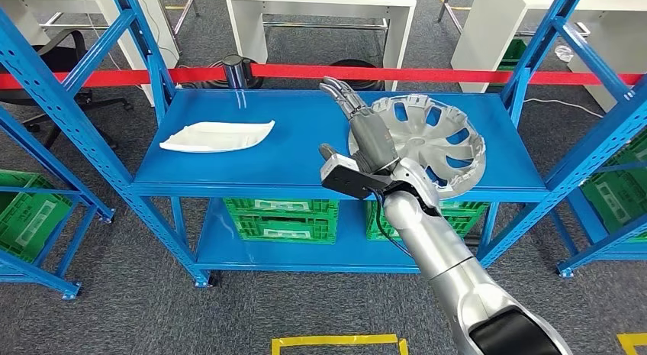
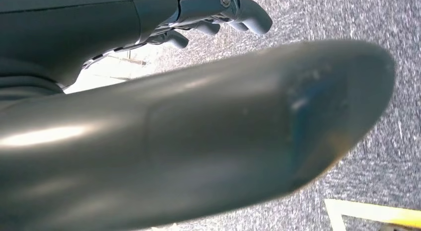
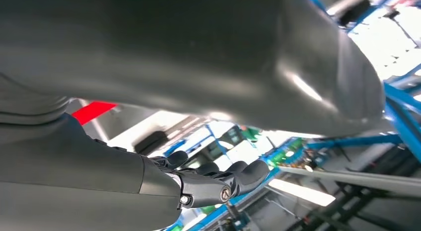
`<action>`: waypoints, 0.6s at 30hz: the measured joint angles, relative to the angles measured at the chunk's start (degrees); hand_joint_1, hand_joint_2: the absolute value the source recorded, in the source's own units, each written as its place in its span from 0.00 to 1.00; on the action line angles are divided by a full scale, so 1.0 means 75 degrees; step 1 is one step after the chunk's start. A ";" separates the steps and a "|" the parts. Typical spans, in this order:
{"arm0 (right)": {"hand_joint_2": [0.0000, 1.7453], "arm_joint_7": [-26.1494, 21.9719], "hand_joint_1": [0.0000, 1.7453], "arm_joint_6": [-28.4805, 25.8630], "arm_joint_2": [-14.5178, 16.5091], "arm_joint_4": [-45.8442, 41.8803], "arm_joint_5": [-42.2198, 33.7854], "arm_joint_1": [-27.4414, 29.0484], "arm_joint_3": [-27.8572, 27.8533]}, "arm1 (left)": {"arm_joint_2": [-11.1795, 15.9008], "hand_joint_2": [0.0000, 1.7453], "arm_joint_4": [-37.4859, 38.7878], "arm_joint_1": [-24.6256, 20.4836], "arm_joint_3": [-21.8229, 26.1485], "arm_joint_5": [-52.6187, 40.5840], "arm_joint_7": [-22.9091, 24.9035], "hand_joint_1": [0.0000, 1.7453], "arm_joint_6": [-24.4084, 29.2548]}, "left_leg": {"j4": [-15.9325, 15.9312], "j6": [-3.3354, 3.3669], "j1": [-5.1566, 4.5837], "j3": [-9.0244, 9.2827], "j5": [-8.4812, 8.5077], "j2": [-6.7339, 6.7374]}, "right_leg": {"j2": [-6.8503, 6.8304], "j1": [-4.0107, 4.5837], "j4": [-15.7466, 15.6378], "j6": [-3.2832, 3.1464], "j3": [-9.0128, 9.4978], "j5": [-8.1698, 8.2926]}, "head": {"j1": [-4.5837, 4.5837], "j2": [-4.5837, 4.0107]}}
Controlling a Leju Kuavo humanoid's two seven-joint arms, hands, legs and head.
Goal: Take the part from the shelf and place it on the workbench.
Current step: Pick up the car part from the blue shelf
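While right hand, fingers spread and empty, hovers just left of wheel cover on blue shelf: close squarely on rim, then lift level.

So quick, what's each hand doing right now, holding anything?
Left hand: open, holding nothing, above the floor.
Right hand: open, fingers spread beside the wheel cover, not gripping it.

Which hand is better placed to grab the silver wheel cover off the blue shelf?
The right hand: it is raised at the shelf, right against the wheel cover, fingers apart. The left hand hangs over the carpet.
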 joint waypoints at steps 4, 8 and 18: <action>0.00 0.0254 0.00 -0.0239 0.0022 0.0778 0.0312 -0.0296 0.0146 | -0.0007 0.00 0.0001 0.0000 -0.0007 -0.0058 0.0000 0.00 -0.0074 | -0.0003 -0.0004 0.0003 0.0005 0.0003 0.0000 | 0.0000 0.0000 0.0001 0.0001 0.0001 0.0001 | -0.0001 0.0000; 0.00 0.0345 0.00 -0.0342 0.0029 0.1268 0.0458 -0.0481 0.0224 | -0.0007 0.00 0.0005 0.0000 -0.0015 -0.0123 0.0000 0.00 -0.0102 | -0.0006 -0.0005 0.0003 0.0005 0.0003 0.0000 | 0.0000 0.0000 0.0001 0.0000 0.0001 0.0001 | -0.0001 0.0000; 1.00 0.0830 0.00 -0.0797 0.0042 0.2365 0.1186 -0.0815 0.0381 | -0.0010 0.00 0.0007 -0.0004 -0.0067 -0.0270 0.0000 0.00 -0.0100 | -0.0009 -0.0005 0.0005 0.0007 0.0003 0.0001 | 0.0001 0.0001 0.0001 0.0000 0.0000 0.0000 | -0.0001 0.0000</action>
